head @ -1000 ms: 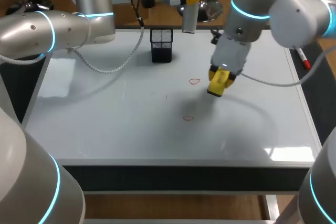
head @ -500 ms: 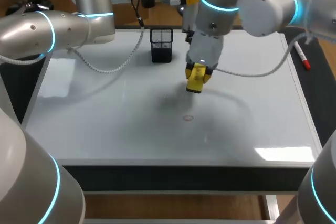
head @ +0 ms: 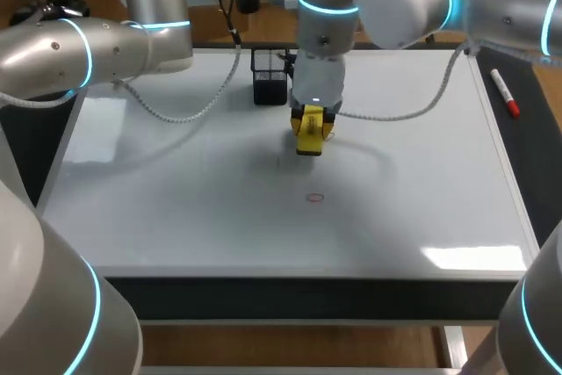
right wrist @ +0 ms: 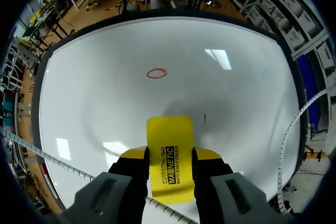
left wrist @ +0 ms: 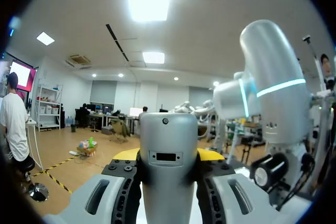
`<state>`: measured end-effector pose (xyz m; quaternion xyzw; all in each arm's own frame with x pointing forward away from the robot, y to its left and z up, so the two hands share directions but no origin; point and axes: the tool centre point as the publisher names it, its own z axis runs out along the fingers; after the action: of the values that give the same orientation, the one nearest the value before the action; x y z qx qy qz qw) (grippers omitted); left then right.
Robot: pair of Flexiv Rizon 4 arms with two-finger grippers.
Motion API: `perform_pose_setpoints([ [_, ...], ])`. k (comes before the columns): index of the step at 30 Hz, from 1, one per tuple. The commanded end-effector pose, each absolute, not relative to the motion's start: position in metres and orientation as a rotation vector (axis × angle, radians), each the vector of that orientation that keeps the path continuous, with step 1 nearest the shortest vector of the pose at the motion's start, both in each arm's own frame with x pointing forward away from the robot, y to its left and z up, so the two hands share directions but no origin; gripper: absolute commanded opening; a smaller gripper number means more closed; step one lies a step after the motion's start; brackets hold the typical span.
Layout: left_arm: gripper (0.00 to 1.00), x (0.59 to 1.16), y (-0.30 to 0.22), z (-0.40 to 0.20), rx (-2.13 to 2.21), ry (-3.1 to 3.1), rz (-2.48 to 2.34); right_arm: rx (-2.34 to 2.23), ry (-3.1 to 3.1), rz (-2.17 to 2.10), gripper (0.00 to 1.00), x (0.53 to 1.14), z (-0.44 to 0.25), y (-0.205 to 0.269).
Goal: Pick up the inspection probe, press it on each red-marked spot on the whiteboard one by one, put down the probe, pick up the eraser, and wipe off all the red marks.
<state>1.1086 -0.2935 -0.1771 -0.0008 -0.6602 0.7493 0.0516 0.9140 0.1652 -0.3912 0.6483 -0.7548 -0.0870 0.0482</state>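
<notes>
My gripper (right wrist: 169, 155) clamps the yellow eraser (right wrist: 169, 140) from both sides, a yellow fingertip (right wrist: 134, 153) against each long edge. It points out over the whiteboard (right wrist: 105, 87). Farther ahead lies one red ring mark (right wrist: 156, 73) — well apart from the eraser. A small dark tick (right wrist: 205, 119) sits just beside the eraser's far end.

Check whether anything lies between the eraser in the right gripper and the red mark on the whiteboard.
Nothing visible does. Only bare whiteboard lies between the eraser, held in the right gripper, and the red mark ahead of it. The black mesh holder stands on the gripper's far side, off that path.
</notes>
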Motion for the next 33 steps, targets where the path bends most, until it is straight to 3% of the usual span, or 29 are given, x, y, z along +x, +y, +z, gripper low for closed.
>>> perform_pose_setpoints([
  [1, 0.00, 1.110, -0.293, -0.176, -0.004, -2.008, 2.277, 1.934, -2.216, -0.152, 0.00, 0.923, -0.397, 0.169],
  [33, 0.00, 1.110, -0.293, -0.176, -0.004, -2.008, 2.277, 1.889, -2.275, -0.252, 0.00, 0.927, -0.426, 0.145],
])
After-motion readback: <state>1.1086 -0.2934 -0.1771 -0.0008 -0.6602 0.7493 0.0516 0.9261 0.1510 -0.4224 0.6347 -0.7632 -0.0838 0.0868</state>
